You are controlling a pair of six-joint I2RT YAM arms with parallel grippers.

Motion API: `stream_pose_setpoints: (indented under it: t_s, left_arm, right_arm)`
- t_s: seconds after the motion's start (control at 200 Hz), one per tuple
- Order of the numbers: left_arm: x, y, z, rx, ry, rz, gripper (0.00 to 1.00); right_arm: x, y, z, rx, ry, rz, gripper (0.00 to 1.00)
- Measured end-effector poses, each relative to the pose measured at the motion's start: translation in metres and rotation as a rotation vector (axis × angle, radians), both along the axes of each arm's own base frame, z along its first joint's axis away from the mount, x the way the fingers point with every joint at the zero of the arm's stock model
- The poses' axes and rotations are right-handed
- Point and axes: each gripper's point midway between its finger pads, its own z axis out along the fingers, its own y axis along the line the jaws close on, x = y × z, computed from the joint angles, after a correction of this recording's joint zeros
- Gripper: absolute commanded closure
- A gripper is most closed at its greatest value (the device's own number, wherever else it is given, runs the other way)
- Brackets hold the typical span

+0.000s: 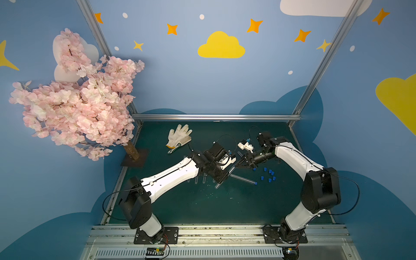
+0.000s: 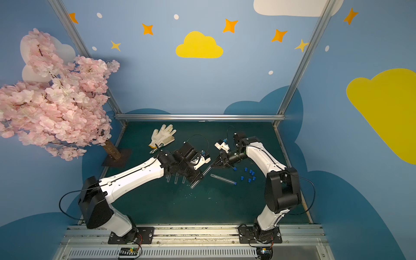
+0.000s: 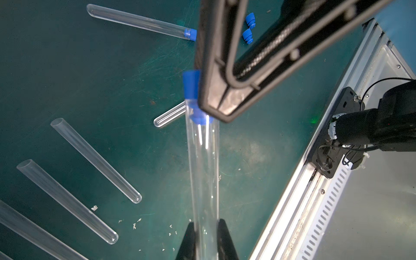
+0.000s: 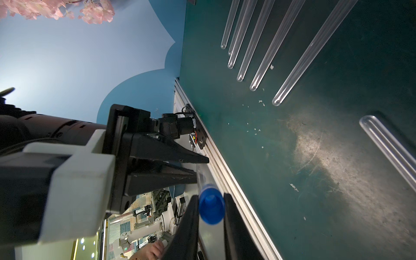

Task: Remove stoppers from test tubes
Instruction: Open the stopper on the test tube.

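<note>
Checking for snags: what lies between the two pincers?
Only the test tube, from the left pincer to its blue stopper clamped in the right pincer; the left wrist view shows it.

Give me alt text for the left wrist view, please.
The left gripper holds a clear test tube whose blue stopper the right gripper is shut on. Several open tubes, one stoppered tube and two loose stoppers lie on the green mat.

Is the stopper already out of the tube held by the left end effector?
No, in the left wrist view the blue stopper is seated in the mouth of the held tube.
</note>
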Motion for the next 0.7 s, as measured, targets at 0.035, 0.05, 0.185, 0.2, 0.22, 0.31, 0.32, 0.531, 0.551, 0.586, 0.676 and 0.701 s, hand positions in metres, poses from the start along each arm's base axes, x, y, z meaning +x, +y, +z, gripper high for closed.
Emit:
stream_pose_setpoints:
  t_s: [0.035, 0.05, 0.185, 0.2, 0.22, 0.31, 0.32, 0.531, 0.551, 0.586, 0.676, 0.701]
  left_arm:
    - [-0.0001, 0.0001, -0.0002, 0.001, 0.001, 0.0, 0.97]
    - [-0.0002, 0.0001, -0.0004, 0.001, 0.001, -0.001, 0.97]
    - [-0.0006, 0.0002, -0.0024, 0.006, 0.007, -0.002, 0.97]
    - [-0.0006, 0.0002, -0.0024, 0.006, 0.007, -0.002, 0.97]
    - [-0.0007, 0.0003, -0.0026, 0.007, 0.008, -0.002, 0.97]
    - [-0.001, 0.0007, -0.0036, 0.01, 0.011, -0.002, 0.97]
    - [-0.001, 0.0007, -0.0037, 0.011, 0.011, -0.002, 0.97]
    - [-0.0018, 0.0011, -0.0055, 0.017, 0.015, -0.005, 0.97]
    - [-0.0018, 0.0011, -0.0055, 0.017, 0.015, -0.005, 0.97]
    - [-0.0018, 0.0012, -0.0056, 0.017, 0.014, -0.005, 0.97]
    - [-0.0021, 0.0017, -0.0059, 0.02, 0.013, -0.009, 0.97]
    - [-0.0022, 0.0019, -0.006, 0.022, 0.012, -0.011, 0.97]
  right_arm:
    - [-0.0001, 0.0003, 0.0001, 0.0, -0.001, 0.001, 0.82]
    - [-0.0002, 0.0004, 0.0001, 0.0, -0.001, 0.002, 0.83]
    - [-0.0004, 0.0009, -0.001, -0.005, -0.001, 0.004, 0.89]
    - [-0.0005, 0.001, -0.0013, -0.005, 0.0, 0.004, 0.89]
    - [-0.0004, 0.0009, -0.0015, -0.006, 0.0, 0.004, 0.9]
    - [-0.0009, 0.0013, -0.0027, -0.012, 0.001, 0.006, 0.92]
    - [-0.0009, 0.0013, -0.0029, -0.014, 0.001, 0.007, 0.92]
    - [-0.0011, 0.0, -0.0059, -0.04, 0.003, 0.008, 0.96]
    - [-0.0008, -0.0003, -0.0062, -0.044, 0.002, 0.009, 0.97]
    - [-0.0005, -0.0009, -0.0066, -0.052, 0.0, 0.009, 0.98]
    - [-0.0001, -0.0019, -0.007, -0.077, -0.007, 0.016, 1.0]
    - [0.0, -0.0022, -0.0072, -0.084, -0.01, 0.018, 1.0]
